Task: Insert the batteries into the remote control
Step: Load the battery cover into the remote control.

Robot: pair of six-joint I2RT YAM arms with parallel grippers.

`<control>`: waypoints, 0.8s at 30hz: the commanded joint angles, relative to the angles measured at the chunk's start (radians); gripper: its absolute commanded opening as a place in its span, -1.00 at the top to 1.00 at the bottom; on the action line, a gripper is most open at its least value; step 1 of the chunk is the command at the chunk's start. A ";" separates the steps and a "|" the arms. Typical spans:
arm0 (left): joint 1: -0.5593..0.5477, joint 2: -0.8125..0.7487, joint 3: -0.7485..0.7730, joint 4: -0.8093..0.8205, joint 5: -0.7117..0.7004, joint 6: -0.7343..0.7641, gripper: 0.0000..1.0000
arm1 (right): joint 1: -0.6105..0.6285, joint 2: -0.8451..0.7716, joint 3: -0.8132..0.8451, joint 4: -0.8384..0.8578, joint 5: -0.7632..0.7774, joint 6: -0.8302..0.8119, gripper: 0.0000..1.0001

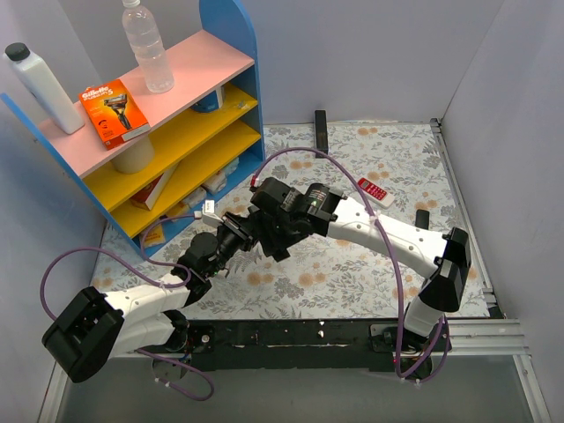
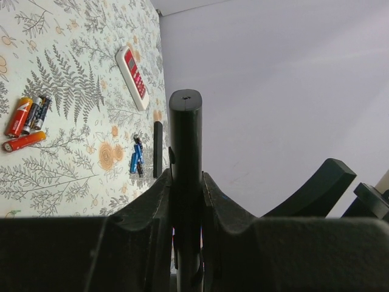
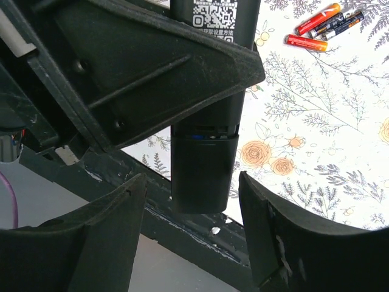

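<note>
Left end effector: clamped shut on the remote, pinching its front and back faces around mid-length and holding it up off the tabletop. The remote sticks out past the grip at both ends, likely so the battery end is free for the other arm.

Right end effector: jaws apart, one on either side of the remote's free end, with a gap on each side and nothing held. Judged to be placed to work on the cover or compartment at that end.

Remote: slim and black, its plain back toward the right wrist camera, with a white QR label near the grip. A seam crosses the back below the grip. A sliver of blue shows there, too small to say whether it is a cell.

Batteries: blue, a small cluster lying on the tabletop, well apart from the remote. Red-orange cells lie further off, and a red-and-white remote beyond.
</note>
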 commanded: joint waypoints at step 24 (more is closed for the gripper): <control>-0.003 -0.113 0.220 -0.350 0.118 -0.099 0.98 | 0.004 -0.514 -0.425 0.393 -0.308 -0.999 -0.33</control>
